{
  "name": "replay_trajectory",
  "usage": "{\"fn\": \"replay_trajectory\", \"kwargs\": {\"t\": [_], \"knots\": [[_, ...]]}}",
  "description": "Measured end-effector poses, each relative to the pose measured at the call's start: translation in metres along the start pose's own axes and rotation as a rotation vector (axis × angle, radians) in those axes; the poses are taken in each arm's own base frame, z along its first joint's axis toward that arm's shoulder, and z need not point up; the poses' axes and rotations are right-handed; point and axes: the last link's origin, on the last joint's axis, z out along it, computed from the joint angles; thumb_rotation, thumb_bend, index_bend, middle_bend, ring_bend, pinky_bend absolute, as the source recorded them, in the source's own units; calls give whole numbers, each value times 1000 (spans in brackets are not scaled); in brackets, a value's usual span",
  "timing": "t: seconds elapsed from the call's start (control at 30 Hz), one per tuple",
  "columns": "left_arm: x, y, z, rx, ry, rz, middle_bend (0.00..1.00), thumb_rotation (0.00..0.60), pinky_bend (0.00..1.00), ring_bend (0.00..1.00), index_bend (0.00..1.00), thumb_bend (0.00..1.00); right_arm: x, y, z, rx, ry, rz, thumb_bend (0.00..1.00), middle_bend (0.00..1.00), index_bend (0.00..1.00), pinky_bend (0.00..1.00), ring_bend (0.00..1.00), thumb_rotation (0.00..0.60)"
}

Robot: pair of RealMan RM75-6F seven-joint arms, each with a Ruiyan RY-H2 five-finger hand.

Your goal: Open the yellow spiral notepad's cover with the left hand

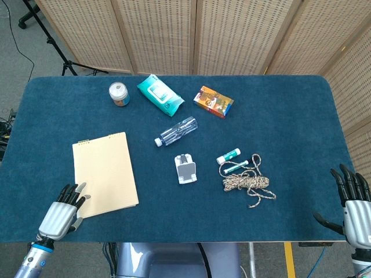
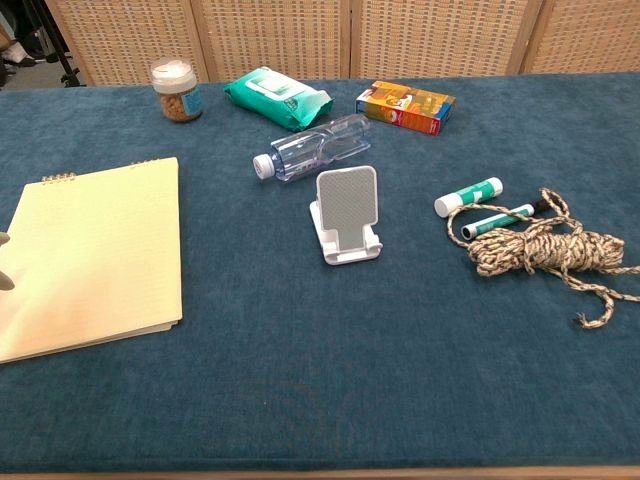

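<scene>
The yellow spiral notepad lies flat and closed on the blue table, left of centre, its spiral at the far edge; the chest view shows the notepad at the left. My left hand hovers at the notepad's near left corner, fingers spread, holding nothing; its fingertips reach the corner. Only a fingertip of it shows at the chest view's left edge. My right hand stays open off the table's near right corner.
A white phone stand and a clear bottle sit mid-table; a green wipes pack, a small jar and an orange box sit near the far edge. Two green markers and a rope coil lie to the right.
</scene>
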Motion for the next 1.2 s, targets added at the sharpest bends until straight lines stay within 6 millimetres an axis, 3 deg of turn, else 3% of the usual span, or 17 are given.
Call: {"fn": "replay_trajectory", "kwargs": {"t": [1.2], "knots": [[-26, -13, 0, 1, 58, -21, 0, 600, 0, 0, 315, 278, 3, 1, 0, -6, -9, 28, 0, 0, 0, 0, 0, 600]]}}
